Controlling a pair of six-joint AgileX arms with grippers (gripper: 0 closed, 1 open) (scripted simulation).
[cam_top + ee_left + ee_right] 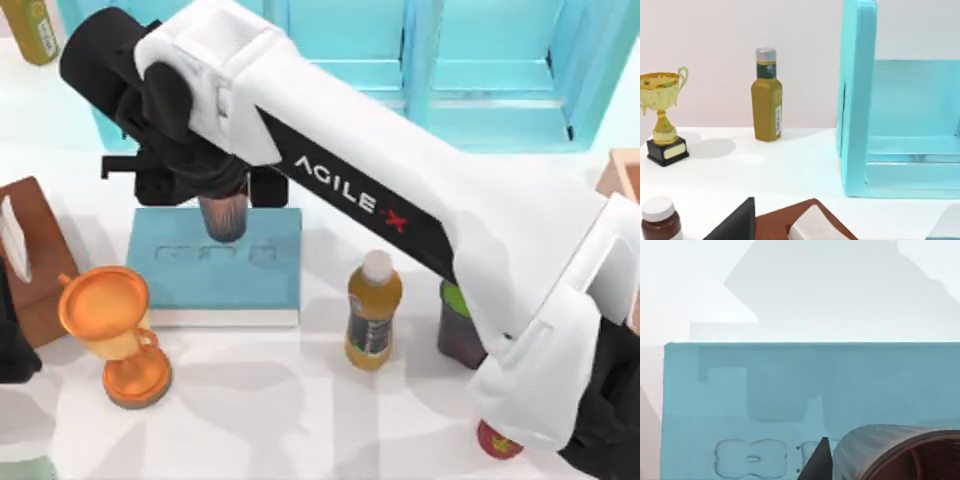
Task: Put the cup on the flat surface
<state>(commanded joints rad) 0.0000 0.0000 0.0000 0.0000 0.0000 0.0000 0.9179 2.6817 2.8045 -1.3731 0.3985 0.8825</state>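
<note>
The cup (223,218) is a dark brown ribbed tumbler, held over the far edge of a teal slab (220,275). My right gripper (222,203) reaches in from the lower right and is shut on it from above. In the right wrist view the cup (890,452) looms close with its open mouth showing, a dark fingertip (819,464) beside it and the teal slab (790,385) beneath. I cannot tell whether the cup touches the slab. The flat surface, the white tabletop (290,400), spreads around the slab. My left arm (8,350) stays parked at the table's left edge.
An orange goblet (110,335) and a brown tissue box (30,260) stand left of the slab. A yellow bottle (373,312), a dark jar (455,335) and a red object (495,440) are to its right. A teal cabinet (480,60) lines the back.
</note>
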